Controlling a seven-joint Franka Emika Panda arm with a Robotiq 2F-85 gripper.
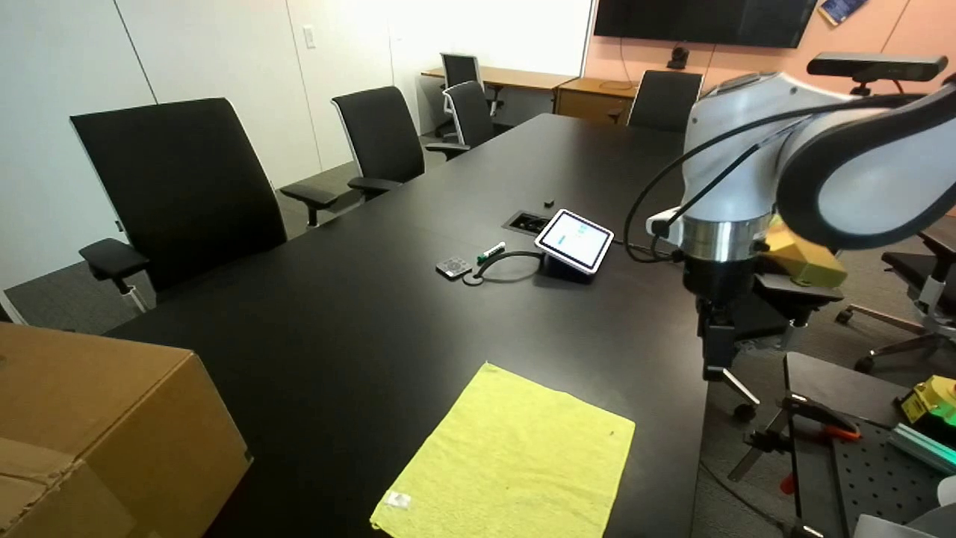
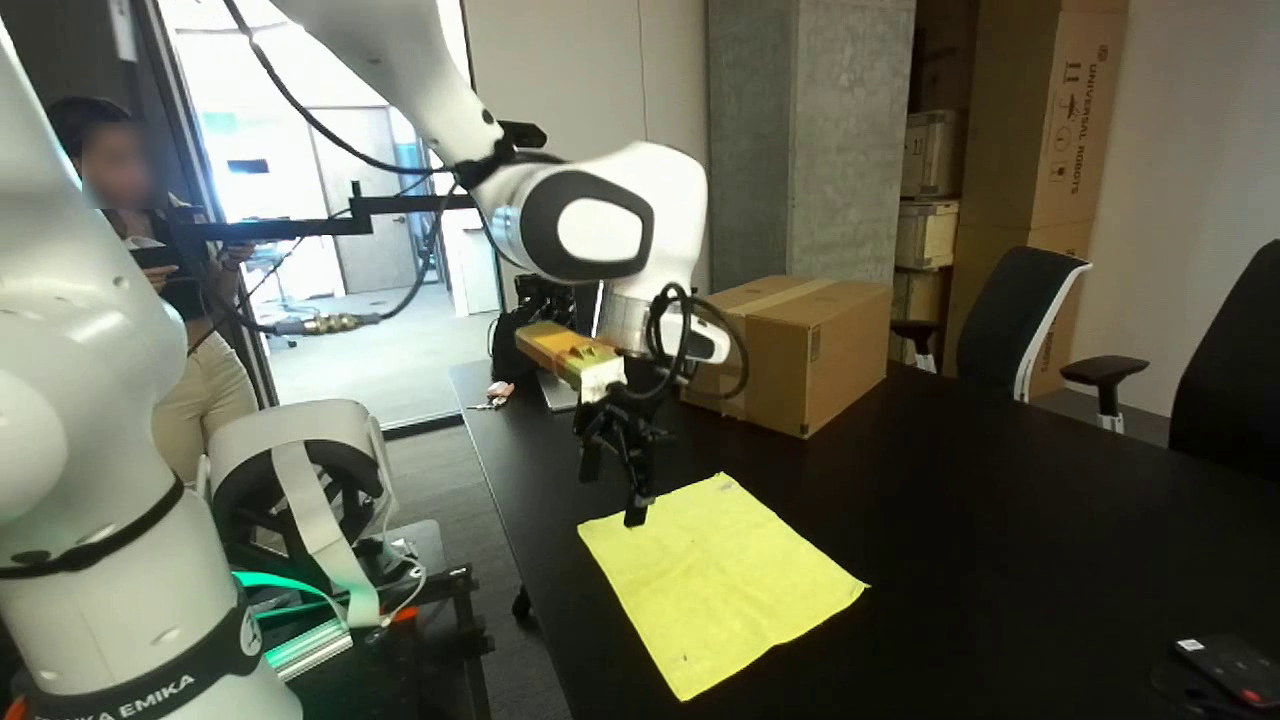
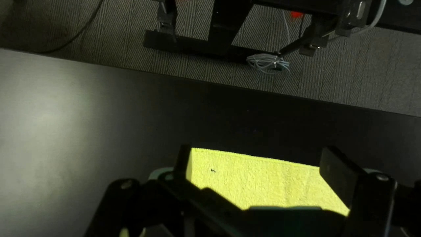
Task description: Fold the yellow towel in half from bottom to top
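The yellow towel [image 1: 515,463] lies flat and unfolded on the dark table in both exterior views. It also shows in an exterior view [image 2: 725,590], with a white tag near one corner in the view from the opposite place [image 1: 398,500]. My gripper [image 2: 613,495] is open and points down above the table, near the towel's edge on the robot's side. In an exterior view the gripper [image 1: 715,366] hangs near the table's side edge. In the wrist view the towel [image 3: 263,177] shows between the spread fingers [image 3: 258,161], with its hem and a small dark mark. Nothing is held.
A cardboard box [image 1: 149,433] stands on the table beyond the towel. A tablet on a stand [image 1: 575,240], a marker [image 1: 491,252] and a small flat device [image 1: 453,267] lie farther along. The table edge [image 3: 210,82] runs close to the gripper. Chairs stand around.
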